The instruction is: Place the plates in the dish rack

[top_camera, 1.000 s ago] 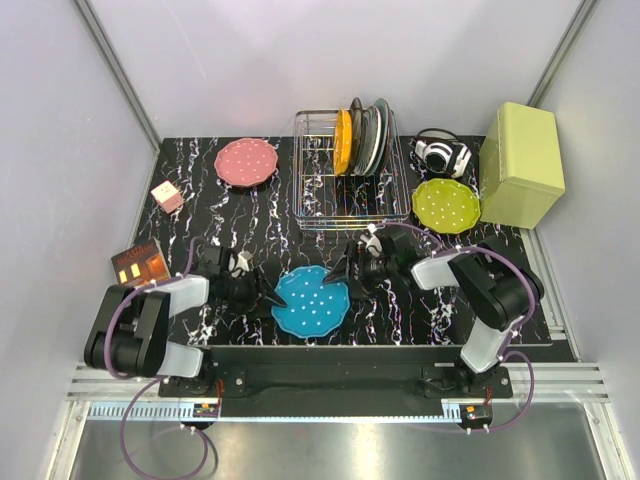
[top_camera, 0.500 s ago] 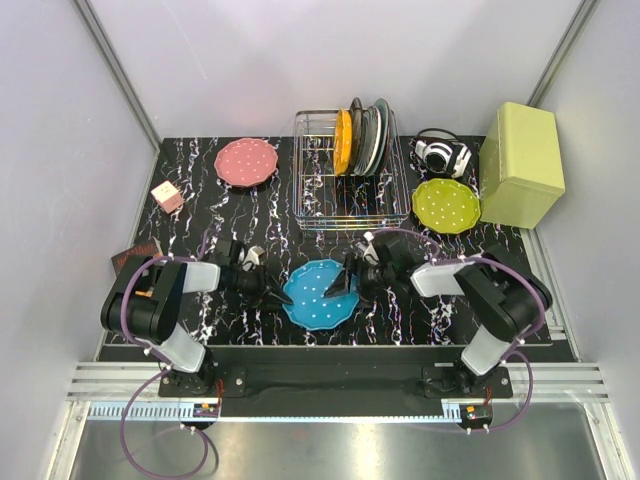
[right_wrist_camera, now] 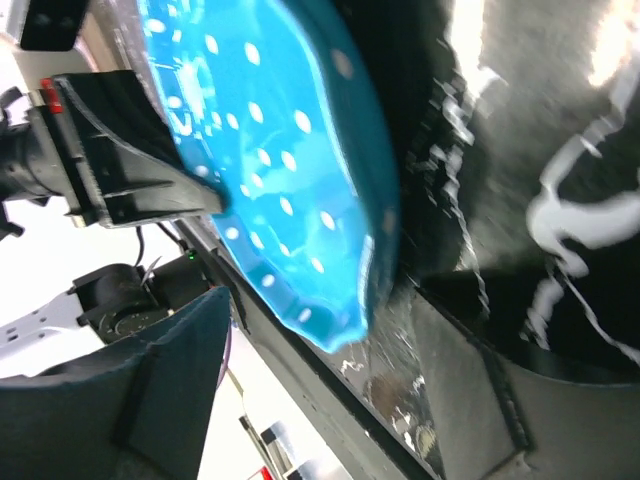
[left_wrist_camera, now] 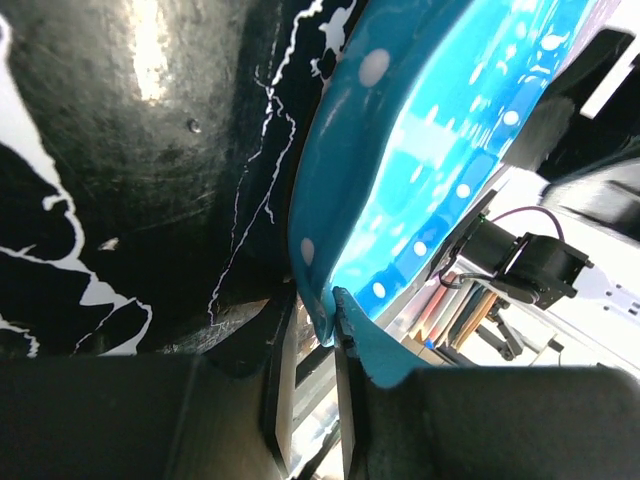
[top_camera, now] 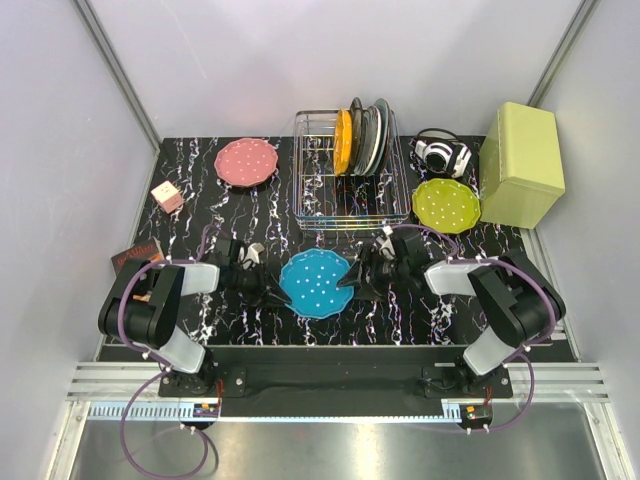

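Observation:
The blue plate with white dots is held tilted at the near middle of the table. My left gripper is shut on its left rim; in the left wrist view the gripper pinches the plate's edge. My right gripper is open at the plate's right edge; in the right wrist view the gripper has its fingers spread on either side of the plate's rim. The pink plate lies at the back left and the yellow-green plate at the right. The orange plate stands in the dish rack.
Plain grey and dark plates stand next to the orange one in the rack. A yellow-green box and headphones are at the back right. A small pink cube and a dark booklet lie at the left.
The blue plate has shifted a little toward the rack, with my left gripper shut on its rim. My right gripper has drawn back to the plate's right edge.

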`<action>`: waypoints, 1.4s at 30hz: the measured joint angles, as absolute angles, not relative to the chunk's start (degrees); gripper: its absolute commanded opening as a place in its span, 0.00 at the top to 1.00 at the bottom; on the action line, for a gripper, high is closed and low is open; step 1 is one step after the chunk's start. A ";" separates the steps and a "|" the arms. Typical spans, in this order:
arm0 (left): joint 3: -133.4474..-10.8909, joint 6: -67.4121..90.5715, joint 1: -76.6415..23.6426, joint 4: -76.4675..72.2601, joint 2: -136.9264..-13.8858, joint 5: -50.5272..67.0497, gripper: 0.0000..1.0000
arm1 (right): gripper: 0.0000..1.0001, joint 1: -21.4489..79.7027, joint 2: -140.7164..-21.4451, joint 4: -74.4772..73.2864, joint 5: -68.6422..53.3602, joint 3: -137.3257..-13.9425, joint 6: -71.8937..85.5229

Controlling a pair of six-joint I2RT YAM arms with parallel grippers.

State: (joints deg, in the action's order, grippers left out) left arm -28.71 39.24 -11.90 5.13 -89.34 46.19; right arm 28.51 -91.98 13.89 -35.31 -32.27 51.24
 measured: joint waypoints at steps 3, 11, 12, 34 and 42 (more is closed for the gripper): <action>-28.88 38.54 -11.90 5.08 -89.71 46.39 0.82 | 0.14 28.69 -93.43 16.19 -35.73 -32.93 51.31; -29.82 36.23 -12.03 5.82 -91.24 47.92 0.89 | 0.16 29.15 -95.55 22.74 -35.05 -32.91 51.22; -29.87 35.90 -12.08 5.93 -91.26 47.94 0.89 | 0.17 29.15 -95.74 23.35 -34.92 -32.91 51.22; -28.71 33.04 -16.36 9.19 -88.60 48.36 0.61 | 1.00 29.71 -101.97 27.29 -33.69 -35.66 43.24; -35.35 25.08 -14.04 17.85 -85.76 41.04 0.41 | 1.00 30.00 -97.08 10.70 -33.47 -41.89 39.27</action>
State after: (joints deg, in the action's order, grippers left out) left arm -35.35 25.08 -14.04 17.85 -85.76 41.04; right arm 30.00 -97.08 10.70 -33.47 -41.89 39.27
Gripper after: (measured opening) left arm 0.545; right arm 0.291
